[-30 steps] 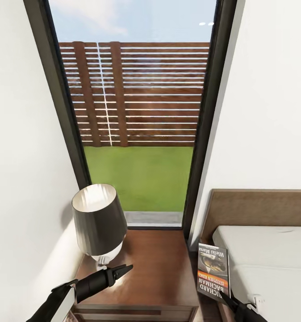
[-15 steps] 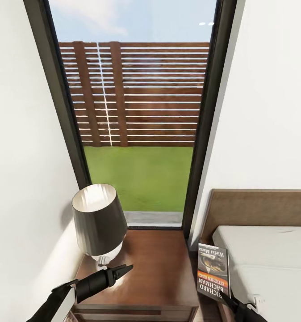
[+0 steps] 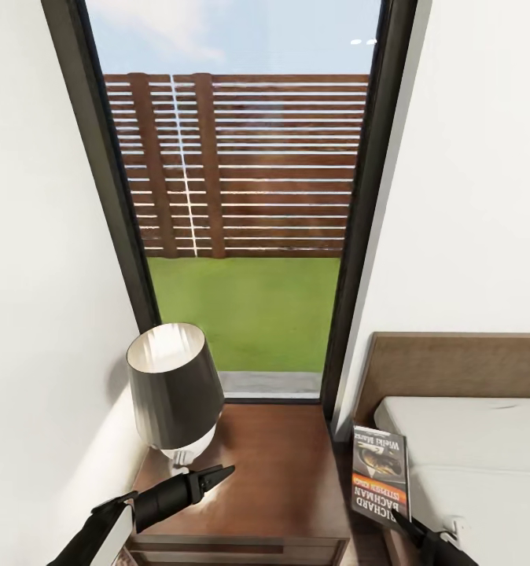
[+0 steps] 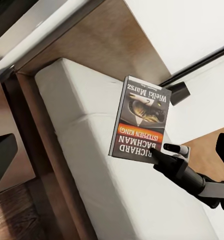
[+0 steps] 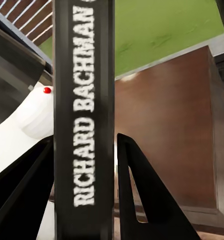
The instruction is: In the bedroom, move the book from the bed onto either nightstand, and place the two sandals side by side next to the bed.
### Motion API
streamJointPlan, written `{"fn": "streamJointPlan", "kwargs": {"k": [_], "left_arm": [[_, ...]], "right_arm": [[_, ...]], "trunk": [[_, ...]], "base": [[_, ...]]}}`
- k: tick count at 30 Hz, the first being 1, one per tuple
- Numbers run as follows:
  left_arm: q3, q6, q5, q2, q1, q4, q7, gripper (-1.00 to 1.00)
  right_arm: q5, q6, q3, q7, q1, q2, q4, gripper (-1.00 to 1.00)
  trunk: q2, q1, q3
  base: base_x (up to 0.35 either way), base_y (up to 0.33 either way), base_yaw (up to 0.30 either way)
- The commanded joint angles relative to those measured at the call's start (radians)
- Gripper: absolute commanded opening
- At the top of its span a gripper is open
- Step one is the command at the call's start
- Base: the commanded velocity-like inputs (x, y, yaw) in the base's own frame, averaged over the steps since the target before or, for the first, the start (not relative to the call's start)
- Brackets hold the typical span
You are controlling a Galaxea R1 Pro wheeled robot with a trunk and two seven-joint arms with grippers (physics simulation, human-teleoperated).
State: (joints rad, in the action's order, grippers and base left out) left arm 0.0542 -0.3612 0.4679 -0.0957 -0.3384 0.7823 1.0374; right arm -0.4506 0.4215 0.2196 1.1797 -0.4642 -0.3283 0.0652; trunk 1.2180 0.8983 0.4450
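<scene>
book: a thin paperback with a dark cover, an orange band and white lettering, held up clear of the mattress
right claw: black fingers grip the book at its lower edge
bed: a pale grey mattress in a brown wooden frame, with a flat headboard at its end
wall: white, behind the headboard
floor: wood planks beside the bed frame

Bedroom: bed, nightstand, lamp

The book (in the right pincer) has shifted slightly bedward.
</scene>
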Motion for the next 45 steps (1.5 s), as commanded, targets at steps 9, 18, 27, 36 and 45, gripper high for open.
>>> {"fn": "streamJointPlan", "kwargs": {"k": [9, 18, 27, 36, 45], "left_arm": [[0.004, -0.010, 0.010, -0.001, -0.001, 0.000, 0.000, 1.00], [0.005, -0.010, 0.009, 0.000, -0.001, 0.000, 0.000, 1.00], [0.005, -0.010, 0.009, 0.001, -0.001, 0.000, -0.001, 1.00], [0.006, -0.010, 0.009, 0.001, -0.001, 0.000, -0.001, 1.00], [0.006, -0.010, 0.009, 0.001, -0.001, 0.000, -0.002, 1.00]], "right_arm": [[0.004, 0.005, 0.007, 0.004, -0.002, -0.038, 0.008, -1.00], [0.004, 0.005, 0.007, 0.004, -0.001, -0.040, 0.008, -1.00], [0.004, 0.005, 0.007, 0.004, -0.002, -0.040, 0.008, -1.00], [0.003, 0.001, 0.012, 0.102, -0.002, -0.049, 0.007, -1.00], [-0.001, -0.138, 0.021, 0.231, -0.002, -0.078, -0.002, -1.00]], "trunk": [[0.001, 0.000, 0.001], [-0.020, -0.011, -0.008], [-0.083, -0.046, -0.037], [-0.146, -0.080, -0.065], [-0.188, -0.103, -0.084]], "base": [[0.000, 0.000, 0.000], [0.000, 0.000, 0.000], [0.000, 0.000, 0.000], [0.000, 0.000, 0.000], [0.000, 0.000, 0.000]]}}
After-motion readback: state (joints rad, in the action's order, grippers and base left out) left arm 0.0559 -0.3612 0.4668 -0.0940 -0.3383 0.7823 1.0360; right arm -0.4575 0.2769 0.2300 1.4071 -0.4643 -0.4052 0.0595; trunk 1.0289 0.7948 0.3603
